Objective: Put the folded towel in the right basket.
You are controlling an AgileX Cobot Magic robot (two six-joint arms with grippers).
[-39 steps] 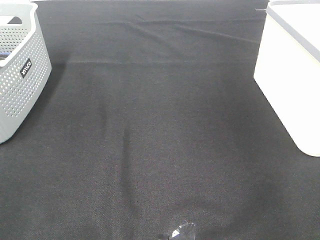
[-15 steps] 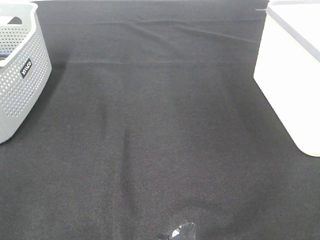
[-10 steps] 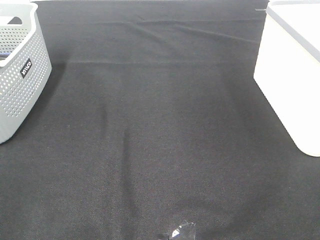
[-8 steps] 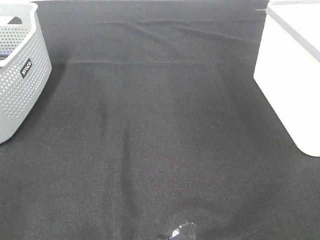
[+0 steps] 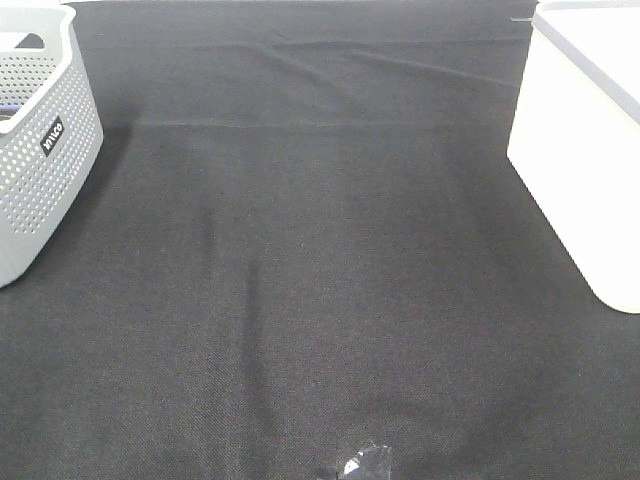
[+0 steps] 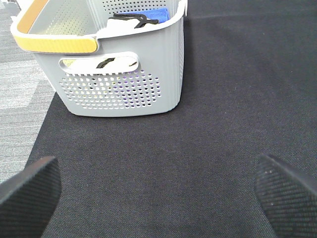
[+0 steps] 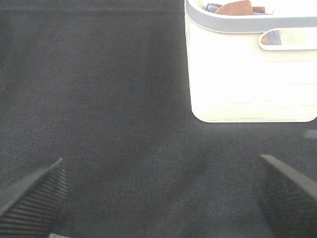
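Covering tabletop: wrinkled black cloth (image 5: 320,250)

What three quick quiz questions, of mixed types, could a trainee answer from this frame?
1. True or false: a towel lies on the black cloth-covered table between the two baskets.
2. Multiple choice: the grey perforated plastic basket has a handle of which colour? A) yellow B) red C) green
3. Fill in: both the left gripper and the right gripper have their fingers spread wide and hold ____.

Key:
1. False; no towel shows on the cloth in any view.
2. A.
3. Nothing. Folded fabric, including a brown piece, already shows in the white smooth-walled basket.
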